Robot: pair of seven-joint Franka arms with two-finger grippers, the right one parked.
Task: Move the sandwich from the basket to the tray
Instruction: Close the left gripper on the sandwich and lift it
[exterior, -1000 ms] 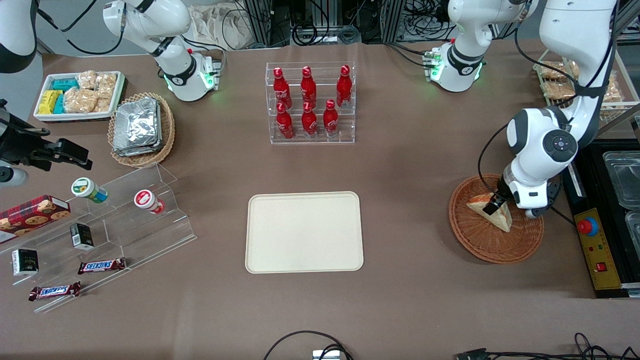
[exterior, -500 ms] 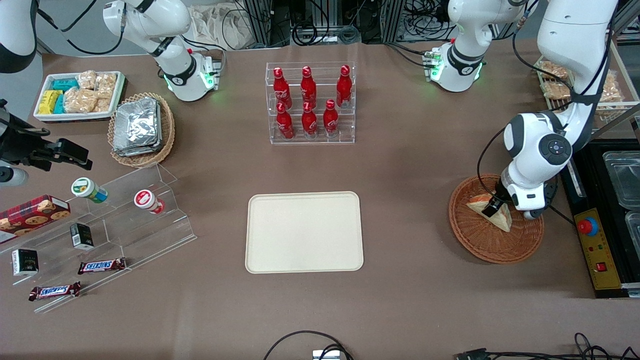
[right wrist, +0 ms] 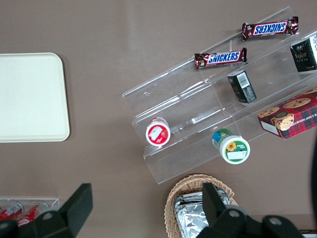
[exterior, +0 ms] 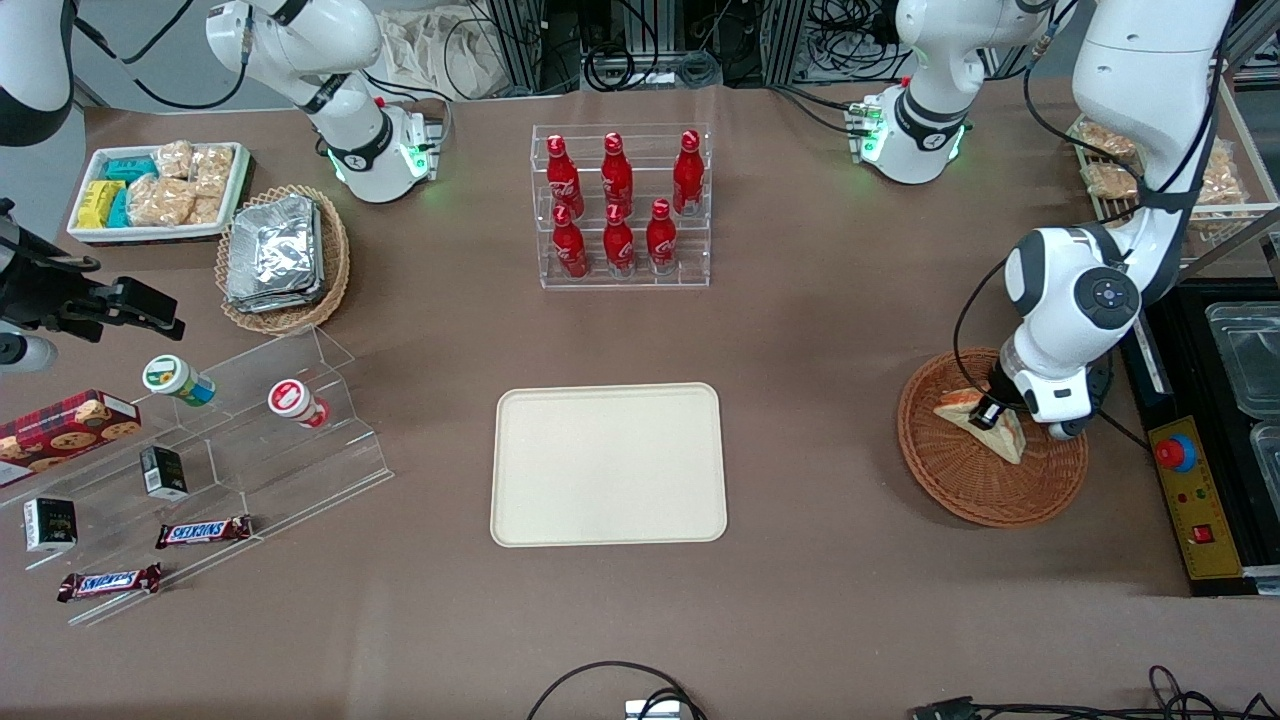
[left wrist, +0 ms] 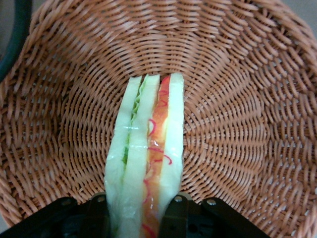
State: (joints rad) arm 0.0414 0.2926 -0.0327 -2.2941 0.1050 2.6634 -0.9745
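The sandwich (left wrist: 146, 158), a clear-wrapped wedge of pale bread with green and red filling, stands on edge in the basket (exterior: 960, 490). The end effector (exterior: 992, 412) has its fingers (left wrist: 174, 215) closed against the wedge's two sides. Since a second ago the arm has drawn slightly away from the front camera, the sandwich shifting with it.

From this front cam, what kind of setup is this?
Probably a lab bench staged as a snack shop: an acrylic rack of red bottles, Snickers bars on clear risers, cable clutter at the table's edge. The gripper is in the basket, shut on the sandwich; tray bare.
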